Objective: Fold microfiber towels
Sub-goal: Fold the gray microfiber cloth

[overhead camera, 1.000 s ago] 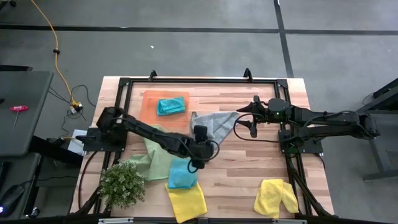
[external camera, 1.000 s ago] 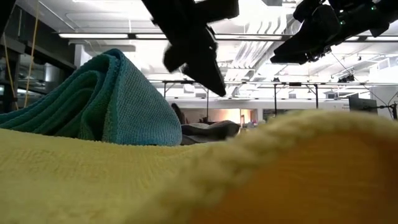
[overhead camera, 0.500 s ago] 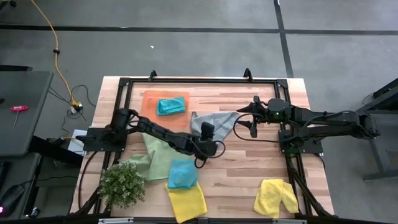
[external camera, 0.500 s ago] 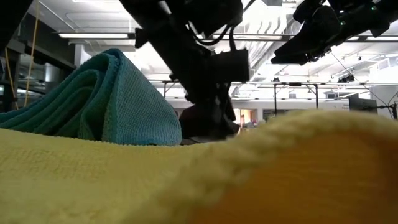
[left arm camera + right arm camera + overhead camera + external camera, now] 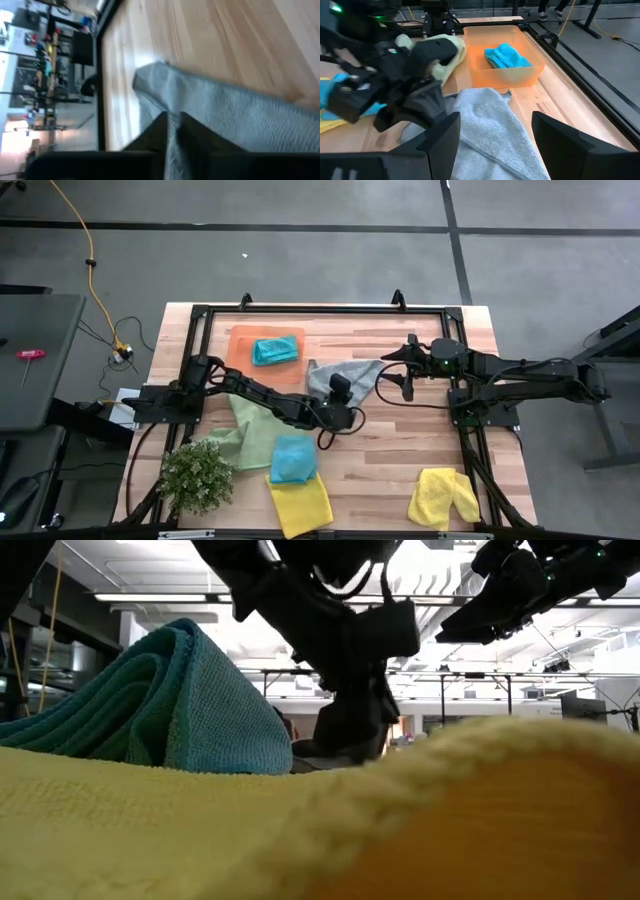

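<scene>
the left gripper [image 5: 338, 387] is pinched nearly closed on the near edge of the grey microfiber towel [image 5: 345, 376], with cloth showing between its dark fingers [image 5: 161, 129] in the left wrist view. the towel lies crumpled at the table's [image 5: 400, 470] middle, just beside the orange tray [image 5: 240, 340] holding a folded teal towel [image 5: 275, 350]. the right gripper [image 5: 402, 372] hovers with fingers spread wide, holding nothing, over the towel's far corner. this looks like the start of a fold: next, lift and drag the edge to flatten the cloth.

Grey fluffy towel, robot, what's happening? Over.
Left gripper jaws shut on soft grey microfiber towel. Right gripper open, hovering above it. Nothing in the way.
</scene>
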